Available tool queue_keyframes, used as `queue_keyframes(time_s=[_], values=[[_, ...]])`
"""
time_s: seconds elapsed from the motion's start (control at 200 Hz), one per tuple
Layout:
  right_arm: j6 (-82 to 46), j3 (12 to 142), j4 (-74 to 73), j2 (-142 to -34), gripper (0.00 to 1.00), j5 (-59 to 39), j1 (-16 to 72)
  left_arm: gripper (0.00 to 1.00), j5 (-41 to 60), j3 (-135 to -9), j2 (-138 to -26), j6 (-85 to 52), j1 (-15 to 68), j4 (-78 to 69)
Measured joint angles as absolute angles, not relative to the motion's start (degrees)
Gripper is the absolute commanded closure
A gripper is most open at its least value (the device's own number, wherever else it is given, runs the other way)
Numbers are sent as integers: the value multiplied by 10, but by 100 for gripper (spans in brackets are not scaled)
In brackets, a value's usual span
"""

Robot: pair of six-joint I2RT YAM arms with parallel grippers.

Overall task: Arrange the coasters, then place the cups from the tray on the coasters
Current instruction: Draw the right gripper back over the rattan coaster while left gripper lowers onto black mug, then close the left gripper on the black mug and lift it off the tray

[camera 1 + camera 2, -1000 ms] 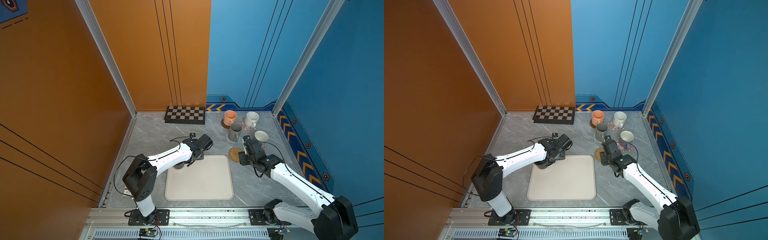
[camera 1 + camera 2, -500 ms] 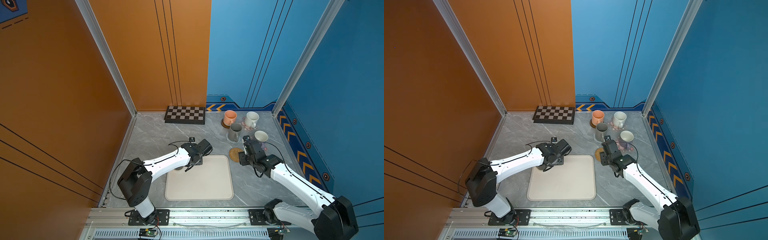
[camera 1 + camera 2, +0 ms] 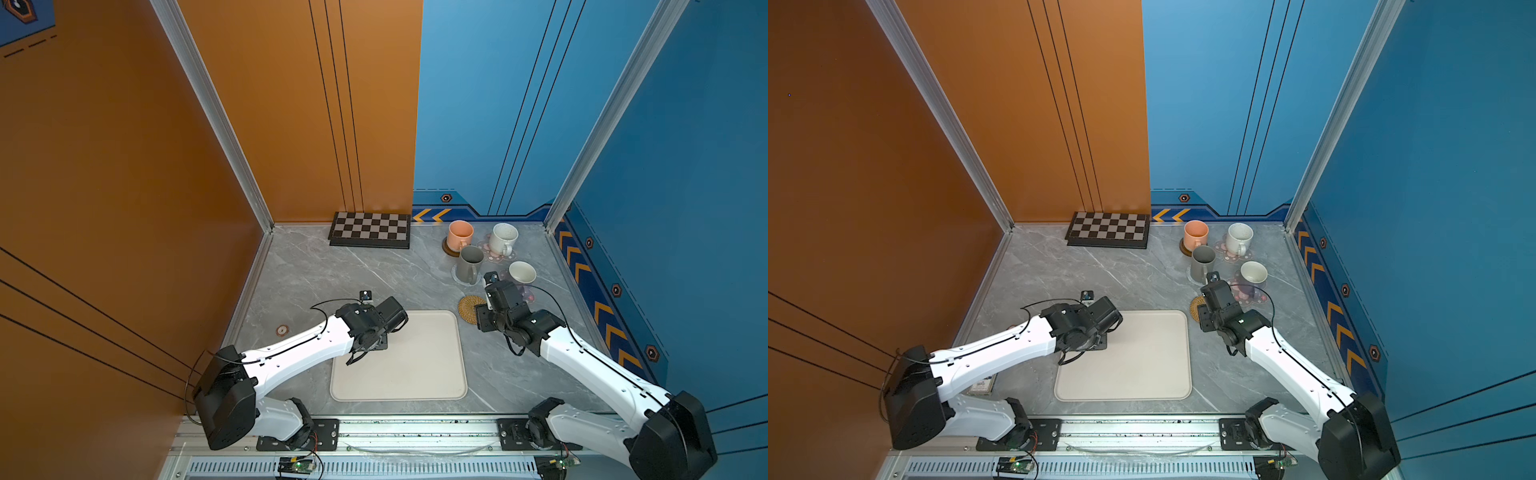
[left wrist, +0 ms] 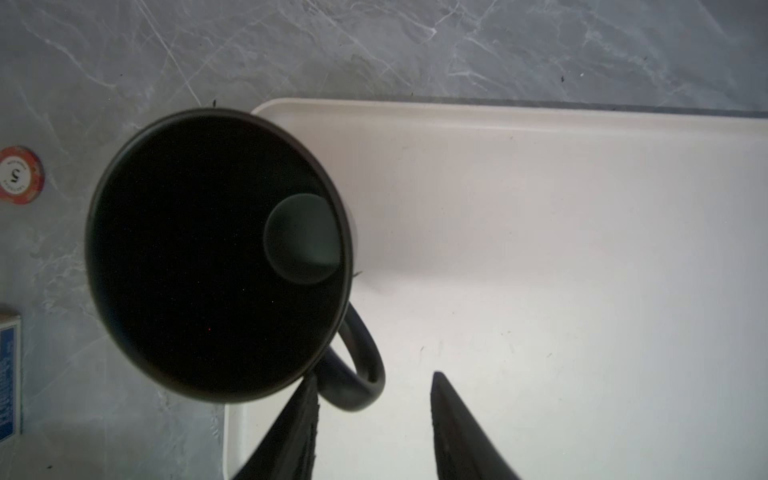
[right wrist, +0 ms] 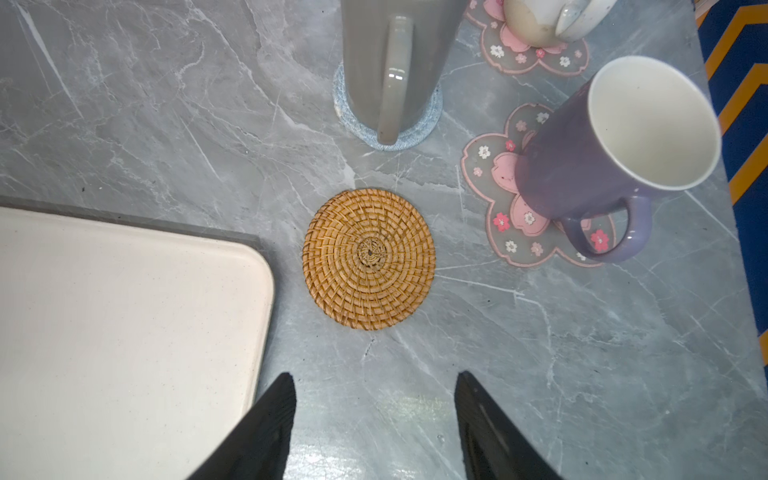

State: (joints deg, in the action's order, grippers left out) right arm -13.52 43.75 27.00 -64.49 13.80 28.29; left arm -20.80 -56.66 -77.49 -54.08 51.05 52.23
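The black mug (image 4: 216, 257) was dark inside, with a thin rim and a thick loop handle. It stood upright on a corner of the cream tray (image 4: 540, 249), its handle turned toward the left gripper (image 4: 372, 376). Only the left wrist view showed it; in both top views the left arm's wrist covered the tray's far-left corner and hid the mug. That view also showed the jaws parted: one finger overlapped the handle's root, contact unclear, and the other stood clear of the loop, so nothing was clamped. The right wrist view alone showed up close the bare rattan coaster (image 5: 369, 258) just beside the tray, the grey mug (image 5: 395, 54) on the light-blue coaster (image 5: 415, 137), and the lavender mug (image 5: 602, 158) on a pink flower coaster (image 5: 490, 166). The left arm lay stretched low, its wrist bent down over the tray. The right arm reached forward, the right gripper (image 5: 374, 374) spread and empty above the table near the rattan coaster.
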Motion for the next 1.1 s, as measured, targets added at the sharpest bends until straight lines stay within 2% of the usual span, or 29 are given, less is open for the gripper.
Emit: queue_keyframes(time_s=[0.195,0.445,0.791,1.096], values=[[-140,437,270,-645,36,138,293,56,-199,-532,-733,-551,517,547],[-140,437,270,-645,36,142,300,51,-206,-520,-696,-594,520,565],[-139,437,270,-643,36,152,300,48,-219,-539,-753,-671,531,541],[-127,437,266,-644,36,153,300,49,-244,-536,-803,-756,532,512]])
